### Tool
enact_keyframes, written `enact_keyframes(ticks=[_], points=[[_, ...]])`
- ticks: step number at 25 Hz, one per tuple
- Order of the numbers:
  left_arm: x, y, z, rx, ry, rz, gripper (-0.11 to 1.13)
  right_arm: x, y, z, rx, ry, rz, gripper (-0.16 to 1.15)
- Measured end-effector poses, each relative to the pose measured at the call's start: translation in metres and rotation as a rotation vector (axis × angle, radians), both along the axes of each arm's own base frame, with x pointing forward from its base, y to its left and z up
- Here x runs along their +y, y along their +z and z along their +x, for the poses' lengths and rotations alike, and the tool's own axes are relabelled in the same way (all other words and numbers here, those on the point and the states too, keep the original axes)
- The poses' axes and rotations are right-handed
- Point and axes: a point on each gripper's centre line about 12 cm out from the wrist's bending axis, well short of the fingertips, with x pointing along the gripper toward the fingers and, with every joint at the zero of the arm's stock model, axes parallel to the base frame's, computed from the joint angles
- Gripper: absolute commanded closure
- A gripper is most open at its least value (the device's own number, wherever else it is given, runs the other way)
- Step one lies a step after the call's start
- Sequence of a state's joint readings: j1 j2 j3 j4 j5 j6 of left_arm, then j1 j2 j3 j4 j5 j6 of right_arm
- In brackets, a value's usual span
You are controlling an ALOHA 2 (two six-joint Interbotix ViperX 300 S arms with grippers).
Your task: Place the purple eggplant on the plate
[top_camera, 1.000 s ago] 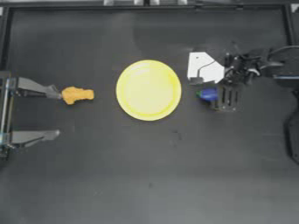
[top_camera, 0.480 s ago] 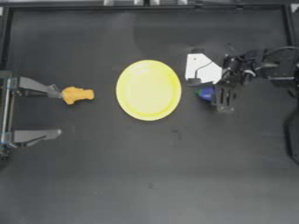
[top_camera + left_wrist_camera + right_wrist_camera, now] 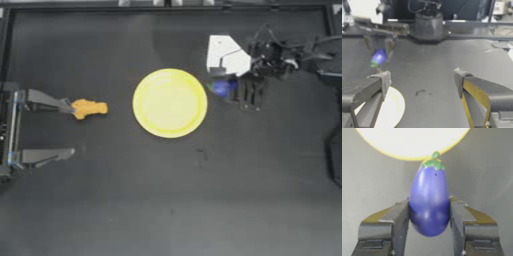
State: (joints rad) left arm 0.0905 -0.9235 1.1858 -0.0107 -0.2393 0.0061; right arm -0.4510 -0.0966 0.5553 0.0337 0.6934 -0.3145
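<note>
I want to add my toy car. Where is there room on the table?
The wide dark table below the large round yellow plate is bare. It is crowded right of the plate: the right gripper holds the small glossy purple eggplant in its fingers. The orange-yellow lumpy toy lies by the parked left gripper.

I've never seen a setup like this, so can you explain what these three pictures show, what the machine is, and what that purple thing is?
It is a robot with two arms at a dark table. One picture looks straight down from above; the other two come from cameras on each arm's wrist. The right gripper is shut on a toy purple eggplant, its green stem pointing toward the yellow plate, beside the plate's right edge. The left gripper waits open at the left side. An orange-yellow lumpy toy lies by one of its fingers. Nothing is on the plate yet.
</note>
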Motion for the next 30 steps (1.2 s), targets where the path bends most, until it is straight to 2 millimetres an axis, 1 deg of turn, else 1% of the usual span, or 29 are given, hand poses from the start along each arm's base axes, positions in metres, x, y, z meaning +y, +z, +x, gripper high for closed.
enact_keyframes(ticks=[3,6,11,15,22,30], points=[[0.000,0.000,0.000,0.000,0.002,0.000,-0.01,-0.003,0.012,0.021,-0.029,0.045,-0.016,0.80],[0.000,0.000,0.000,0.000,0.000,0.000,-0.01,-0.005,0.011,0.040,-0.032,0.075,-0.003,0.80],[0.000,0.000,0.000,0.001,0.002,-0.002,-0.01,-0.006,-0.003,0.071,-0.032,0.123,0.035,0.80],[0.000,0.000,0.000,0.002,0.002,0.000,-0.01,-0.003,-0.023,0.090,-0.011,0.152,0.078,0.80],[0.001,0.000,0.000,0.001,0.005,-0.002,-0.01,-0.006,-0.044,0.106,0.010,0.162,0.106,0.80],[0.002,0.000,0.000,0.001,0.010,-0.002,-0.01,-0.009,-0.060,0.113,0.033,0.169,0.115,0.78]])
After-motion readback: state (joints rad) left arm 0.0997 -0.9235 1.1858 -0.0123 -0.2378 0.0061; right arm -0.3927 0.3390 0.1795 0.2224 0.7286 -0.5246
